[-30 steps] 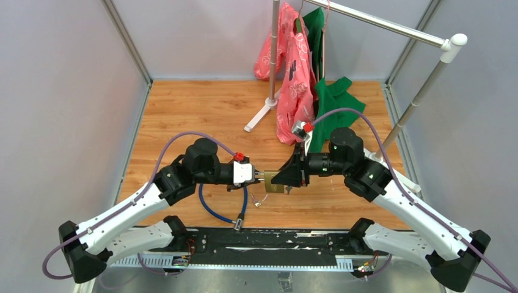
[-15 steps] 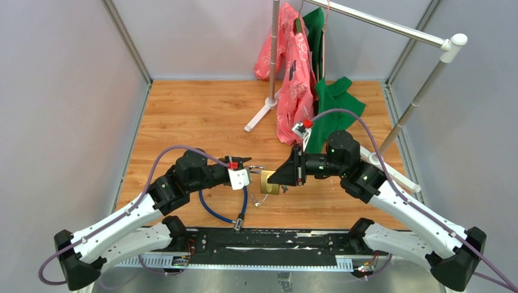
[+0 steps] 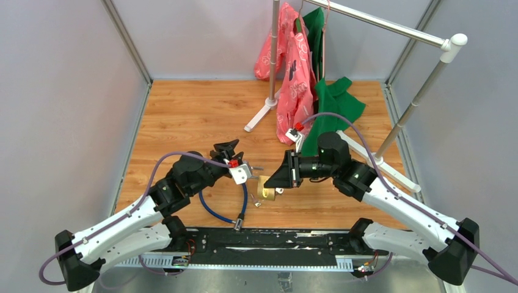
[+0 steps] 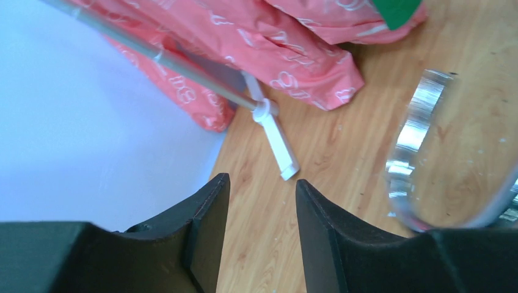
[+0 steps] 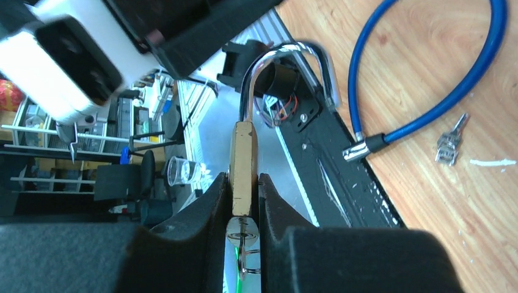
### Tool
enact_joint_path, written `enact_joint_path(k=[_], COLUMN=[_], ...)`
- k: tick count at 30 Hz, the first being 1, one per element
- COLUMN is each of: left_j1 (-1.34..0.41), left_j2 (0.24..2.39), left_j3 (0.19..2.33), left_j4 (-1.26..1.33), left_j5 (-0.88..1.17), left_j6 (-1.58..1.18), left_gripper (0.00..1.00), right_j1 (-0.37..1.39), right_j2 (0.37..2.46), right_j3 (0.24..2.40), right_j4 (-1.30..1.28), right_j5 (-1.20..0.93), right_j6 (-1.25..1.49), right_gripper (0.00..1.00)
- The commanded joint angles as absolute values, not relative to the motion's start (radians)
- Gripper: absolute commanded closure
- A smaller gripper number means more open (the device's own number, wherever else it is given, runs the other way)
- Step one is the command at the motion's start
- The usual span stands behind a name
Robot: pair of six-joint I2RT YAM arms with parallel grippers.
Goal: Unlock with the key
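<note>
**Top external view.** The brass padlock with a silver shackle (image 3: pixel 266 188) is held above the wooden tabletop (image 3: pixel 183 110), clamped in the right gripper (image 3: pixel 273 180). The left gripper (image 3: pixel 231 149) is raised just left of the padlock, apart from it, with its fingers slightly parted and nothing between them. A blue looped cable (image 3: pixel 215 213) and a small loose bunch of keys (image 3: pixel 256 200) lie on the tabletop below the padlock. Pink plastic bags (image 3: pixel 293 79) and a green cloth (image 3: pixel 333 101) hang from a white garment rack (image 3: pixel 391 25) at the rear.

**Left wrist view.** The black fingers (image 4: pixel 207 213) are separated by a narrow gap, and nothing is gripped. The silver shackle is blurred at the right edge.

**Right wrist view.** The padlock body is pinched edge-on between both fingers (image 5: pixel 207 207), with the shackle pointing away from the wrist. A silver key on a ring (image 5: pixel 246 253) is seated at the keyhole end. Whether the shackle is released cannot be determined. The blue cable and loose keys are seen on the tabletop beyond.
</note>
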State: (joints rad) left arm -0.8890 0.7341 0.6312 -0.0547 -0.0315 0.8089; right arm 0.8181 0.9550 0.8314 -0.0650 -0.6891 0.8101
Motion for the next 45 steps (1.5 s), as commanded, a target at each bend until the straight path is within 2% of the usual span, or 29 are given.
enact_joint_path(k=[1, 6, 12, 30, 31, 32, 45], left_j1=[-0.890, -0.890, -0.890, -0.890, -0.890, -0.890, -0.890], left_j2=[0.730, 0.721, 0.701, 0.554, 0.548, 0.544, 0.546], left_j3=[0.634, 0.628, 0.669, 0.709, 0.709, 0.712, 0.729], left_j4=[0.050, 0.046, -0.100, -0.416, -0.424, -0.433, -0.541], left_j5=[-0.128, -0.139, -0.113, -0.168, -0.176, -0.183, -0.219], left_j6=[0.842, 0.822, 0.761, 0.409, 0.388, 0.364, 0.135], left_gripper=[0.50, 0.43, 0.30, 0.10, 0.08, 0.01, 0.00], right_j1=[0.840, 0.841, 0.839, 0.743, 0.733, 0.720, 0.666], right_j2=[0.951, 0.939, 0.930, 0.972, 0.981, 0.992, 1.244], right_j3=[0.821, 0.827, 0.864, 0.872, 0.873, 0.876, 0.964], right_j4=[-0.054, -0.089, -0.183, -0.250, -0.250, -0.250, -0.146], right_j5=[-0.758, -0.728, -0.605, -0.392, -0.391, -0.388, -0.344], right_j6=[0.857, 0.844, 0.816, 0.787, 0.780, 0.775, 0.653], right_gripper=[1.00, 1.00, 1.00, 1.00, 1.00, 1.00, 1.00])
